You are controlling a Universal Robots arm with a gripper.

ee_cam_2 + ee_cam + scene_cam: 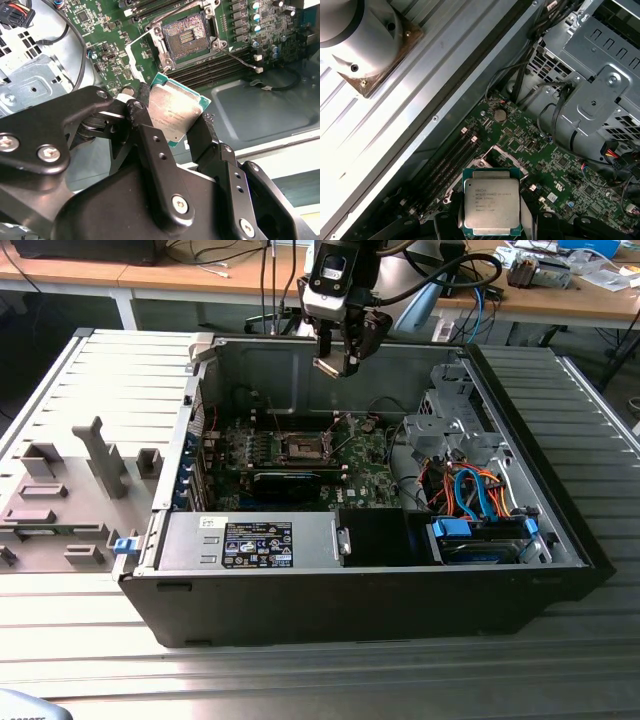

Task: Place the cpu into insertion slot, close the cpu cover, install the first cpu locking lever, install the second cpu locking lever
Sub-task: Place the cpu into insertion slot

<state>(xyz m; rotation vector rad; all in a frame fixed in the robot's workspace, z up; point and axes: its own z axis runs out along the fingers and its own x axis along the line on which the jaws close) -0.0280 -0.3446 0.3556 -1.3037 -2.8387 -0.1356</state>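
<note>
One claw (172, 121) grips the cpu (176, 106) by its edges, above the open insertion slot (186, 35).

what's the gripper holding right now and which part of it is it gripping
The gripper holds the cpu, with its fingers clamped on two opposite side edges.

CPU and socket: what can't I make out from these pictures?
- The cpu underside: faces away in both wrist views.
- The cpu in the exterior view: too small to tell from the gripper shut on it.
- The insertion slot, plain in the second wrist view, is mostly behind the cpu in the first.
- Its contacts in the exterior view: too small.
</note>
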